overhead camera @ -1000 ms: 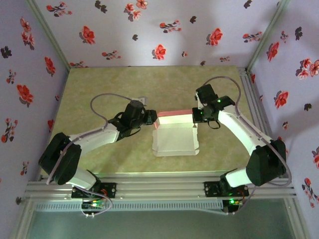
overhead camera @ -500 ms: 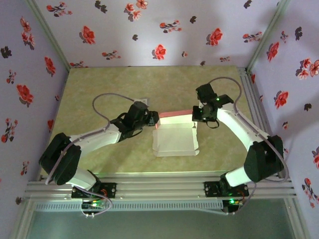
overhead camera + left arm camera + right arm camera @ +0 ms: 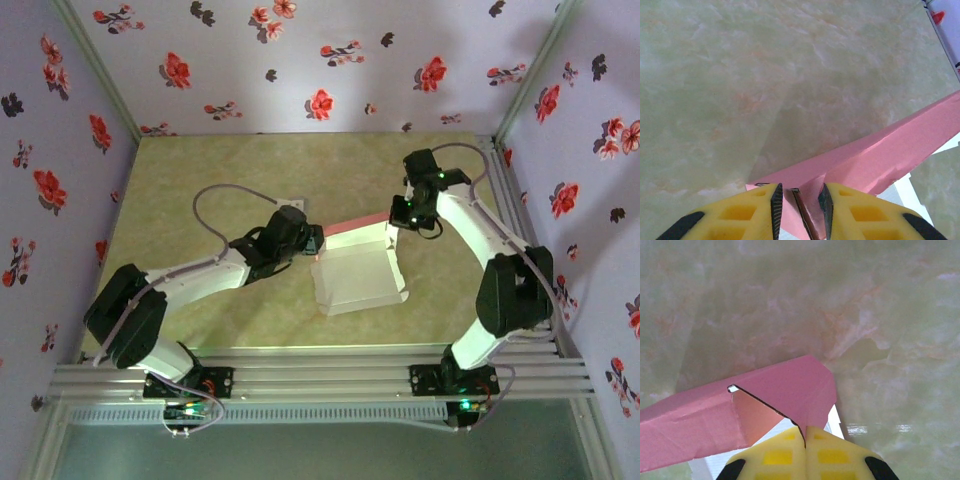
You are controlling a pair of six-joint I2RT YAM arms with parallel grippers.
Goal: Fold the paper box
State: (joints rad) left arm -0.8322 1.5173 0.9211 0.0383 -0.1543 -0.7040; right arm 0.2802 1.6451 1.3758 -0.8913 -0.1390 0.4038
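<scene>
The paper box (image 3: 360, 277) lies in the middle of the table (image 3: 200, 180), between the two arms. Its white face is up and its far panel stands raised, showing the pink side.

The right gripper (image 3: 398, 222) is fully closed on the right corner of this pink panel (image 3: 785, 390); the fingertips meet just at the card's edge (image 3: 805, 432). The left gripper (image 3: 315, 244) stands narrow around the left corner, with the card's edge between the fingers (image 3: 800, 200). A small gap shows, so I cannot tell if it really presses the card.

In my judgement, the risks are these:
- The left corner may slip out if that hold is loose, and the panel would fall flat.
- The right hold is very near the edge, so a pull may tear or bend the corner.
- If the arms move unevenly, the thin card may twist and crease beside the fold line.
</scene>
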